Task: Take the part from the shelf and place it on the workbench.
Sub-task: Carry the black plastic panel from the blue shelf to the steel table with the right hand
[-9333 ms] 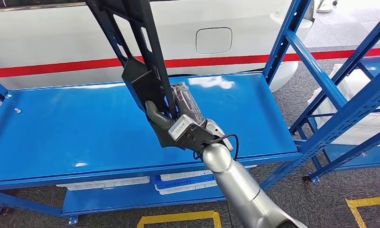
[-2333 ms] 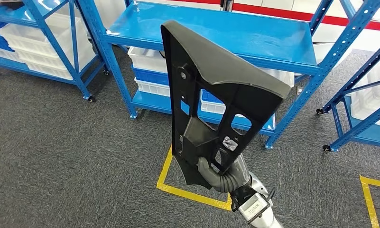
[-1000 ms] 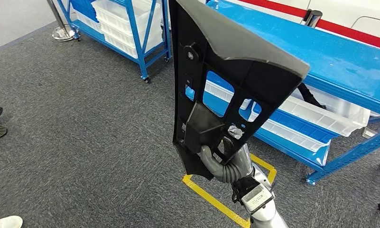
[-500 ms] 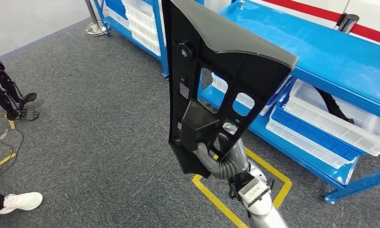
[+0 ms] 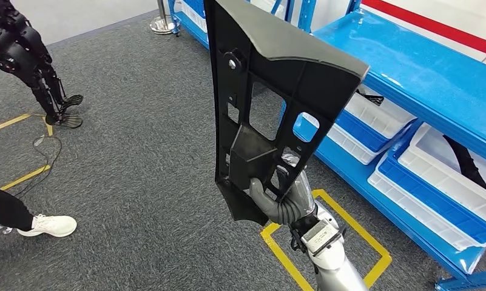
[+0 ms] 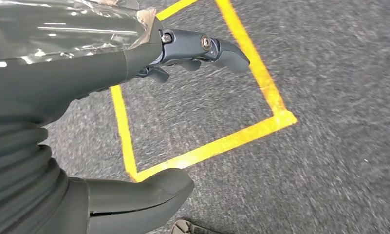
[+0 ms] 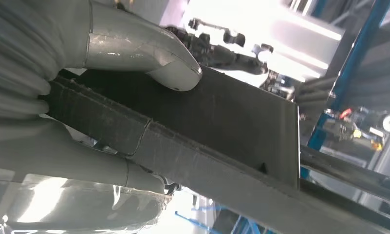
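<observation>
Part (image 5: 270,97), a black moulded panel pierced with cut-outs, is gripped near its narrow lower end by the right hand (image 5: 276,197), whose grey thumb and fingers (image 5: 261,193) hook through one opening; the panel rises upright from the hand, its broad end uppermost and clear of every surface. In the right wrist view the thumb (image 7: 149,53) presses on the panel's dark face, with the fingers on its other side. The left hand (image 6: 85,97) holds nothing: its dark fingers (image 6: 202,48) reach forward, apart from the thumb (image 6: 139,195), over grey carpet (image 6: 329,146) marked with a square of yellow tape (image 6: 217,146). Beneath the right hand lies another taped square (image 5: 343,242) on the same carpet. To the right of the hand and beyond it stands the blue shelf (image 5: 434,79), its top level bare where it shows and white bins (image 5: 434,182) on its lower level, well apart from the panel. To the left of the hand, far across the floor, are a person's leg and white shoe (image 5: 46,225), a cable (image 5: 43,157), and the dark legs of another robot (image 5: 28,48). Progress, as judged: removal from the shelf is complete, since the panel hangs free of it in the hand. No worktop appears in these views, so carrying the panel there, lowering it flat and releasing it all remain to be done.
</observation>
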